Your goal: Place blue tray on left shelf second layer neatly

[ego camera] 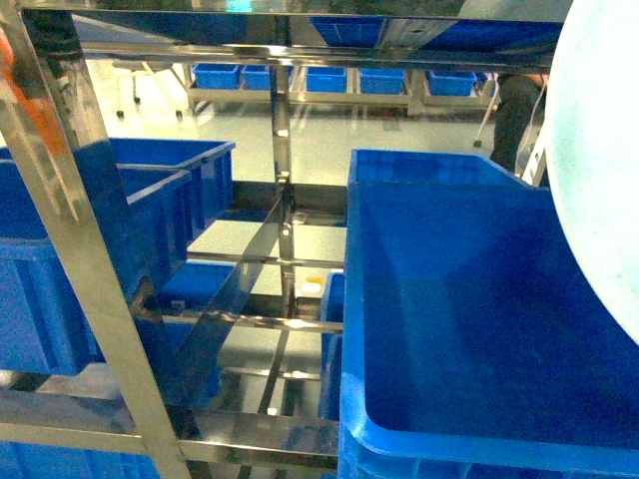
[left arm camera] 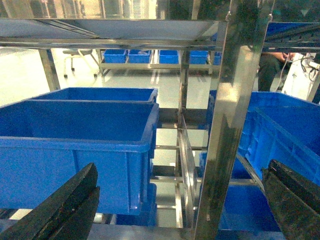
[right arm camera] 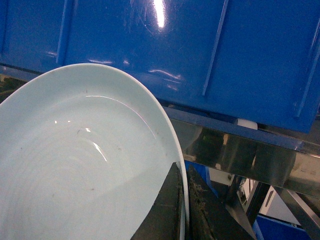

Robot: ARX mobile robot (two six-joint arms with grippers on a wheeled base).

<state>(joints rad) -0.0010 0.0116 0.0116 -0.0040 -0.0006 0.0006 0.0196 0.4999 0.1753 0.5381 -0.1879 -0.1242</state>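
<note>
The blue tray (right arm camera: 75, 165) is a pale round dish that fills the lower left of the right wrist view. My right gripper (right arm camera: 184, 205) is shut on its rim, one black finger inside the dish and one outside. In the head view the tray (ego camera: 599, 180) stands on edge at the far right, above a crate; the gripper itself is hidden there. The steel left shelf (ego camera: 90, 249) rises close in front, its tiers holding crates. My left gripper (left arm camera: 182, 170) is open and empty, its fingers (left arm camera: 75, 200) wide apart in front of a shelf upright (left arm camera: 235, 100).
Deep, blue crates sit on the rack at the left (ego camera: 60, 259) and the right (ego camera: 479, 319). A crate wall (right arm camera: 175, 50) and a steel crossbar (right arm camera: 240, 145) are just beyond the tray. A person (ego camera: 517, 110) stands behind, near a low rack of crates (ego camera: 329, 80).
</note>
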